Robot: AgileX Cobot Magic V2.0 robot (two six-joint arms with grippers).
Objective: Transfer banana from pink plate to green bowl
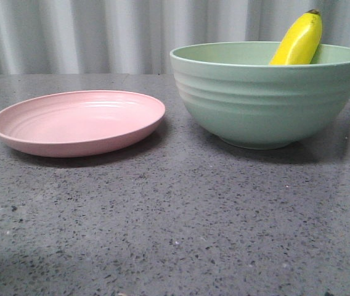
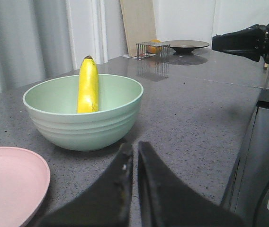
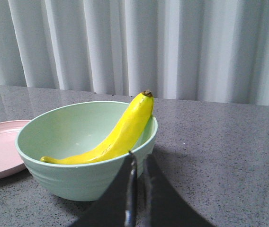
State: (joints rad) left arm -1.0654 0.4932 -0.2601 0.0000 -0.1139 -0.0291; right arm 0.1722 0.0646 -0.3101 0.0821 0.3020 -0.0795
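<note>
The yellow banana [image 1: 298, 41] lies inside the green bowl [image 1: 267, 102], leaning on its far wall with the dark tip above the rim. It also shows in the left wrist view [image 2: 88, 85] and the right wrist view [image 3: 111, 137]. The pink plate [image 1: 79, 122] stands bare to the left of the bowl. Neither gripper shows in the front view. My left gripper [image 2: 135, 150] is shut and empty, low over the table beside the bowl [image 2: 83, 111]. My right gripper [image 3: 140, 158] is shut and empty, close to the bowl's [image 3: 85, 161] outer wall.
The grey speckled table [image 1: 175, 216] carries both dishes. White curtains hang behind. In the left wrist view a wire basket [image 2: 151, 48] and a dark dish [image 2: 186, 46] stand far off, and a black arm part [image 2: 253, 41] reaches in from the side.
</note>
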